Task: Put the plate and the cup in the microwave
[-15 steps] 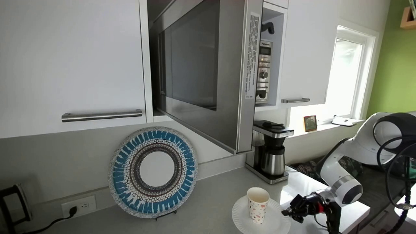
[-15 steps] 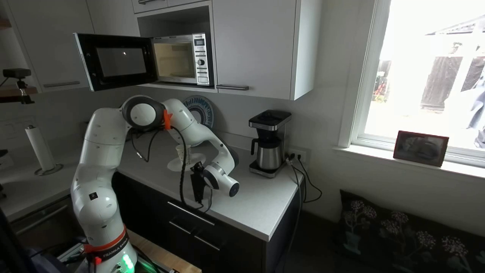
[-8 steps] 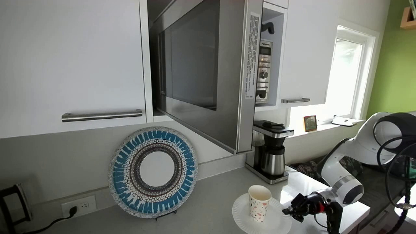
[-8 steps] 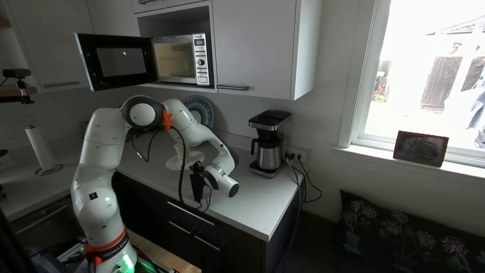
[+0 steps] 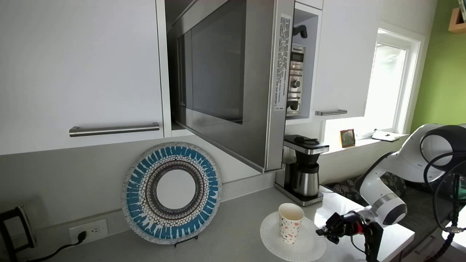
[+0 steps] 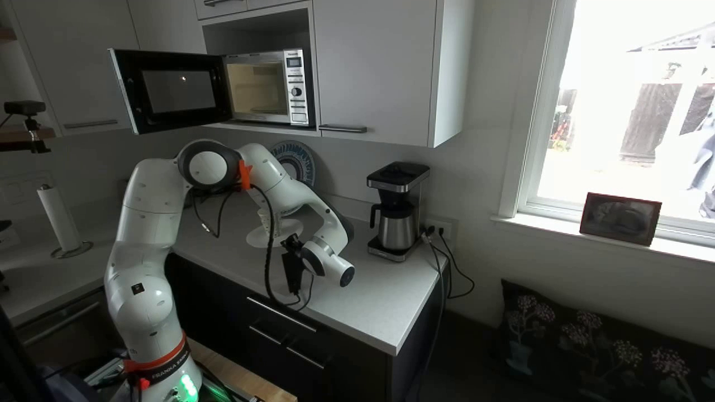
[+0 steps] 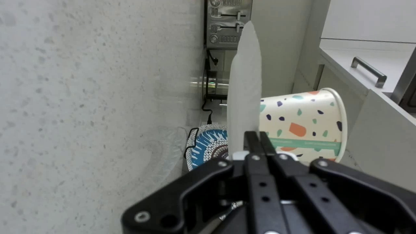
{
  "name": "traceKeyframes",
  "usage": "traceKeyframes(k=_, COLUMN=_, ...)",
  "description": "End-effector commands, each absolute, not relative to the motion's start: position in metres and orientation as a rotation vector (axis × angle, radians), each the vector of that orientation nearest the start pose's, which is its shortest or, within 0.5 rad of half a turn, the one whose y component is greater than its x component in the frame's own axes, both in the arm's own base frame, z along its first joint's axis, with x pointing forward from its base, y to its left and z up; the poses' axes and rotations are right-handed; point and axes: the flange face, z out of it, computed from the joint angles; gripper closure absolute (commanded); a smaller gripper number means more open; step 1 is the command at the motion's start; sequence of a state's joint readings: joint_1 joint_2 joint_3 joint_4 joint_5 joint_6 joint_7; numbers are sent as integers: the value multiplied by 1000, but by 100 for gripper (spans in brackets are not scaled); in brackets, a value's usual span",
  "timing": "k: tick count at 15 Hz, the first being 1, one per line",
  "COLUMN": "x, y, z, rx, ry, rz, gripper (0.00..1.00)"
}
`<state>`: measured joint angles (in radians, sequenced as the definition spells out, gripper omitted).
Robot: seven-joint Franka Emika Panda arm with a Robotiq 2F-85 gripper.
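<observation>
Starting at the left of an exterior view, can see a blue-patterned decorative plate (image 5: 172, 193) propped upright at the back of the countertop (image 5: 233, 233), not to be taken as the plate of the task. Next, can find the Panasonic microwave (image 6: 260, 89) with its door (image 5: 224, 80) swung wide, so already prepared for loading. Further right, can see the terrazzo-patterned paper cup (image 5: 290, 223) standing on the white paper plate (image 5: 269, 238), both slightly higher than a moment ago in both exterior views; in the wrist view, free of the countertop. Must probably mean lifting begun, with cup and plate as one load. At the right, can see the gripper (image 7: 259, 138) with jaws narrow, pinched on the paper plate's rim. Should next raise everything slowly toward the microwave, always level, because of the danger of tipping the cup, apparently held only by its own weight
</observation>
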<state>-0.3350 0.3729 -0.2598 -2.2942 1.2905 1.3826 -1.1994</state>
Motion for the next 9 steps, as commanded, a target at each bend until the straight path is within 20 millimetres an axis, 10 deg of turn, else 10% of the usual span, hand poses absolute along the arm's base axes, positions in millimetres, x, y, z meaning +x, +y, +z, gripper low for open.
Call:
traceKeyframes(k=1, x=434, y=-162, z=247, rx=-1595, ry=135, rz=-272, gripper=100)
traceKeyframes(k=9, x=446, y=-172, z=296, rx=-1574, ry=229, rz=-220, gripper=100)
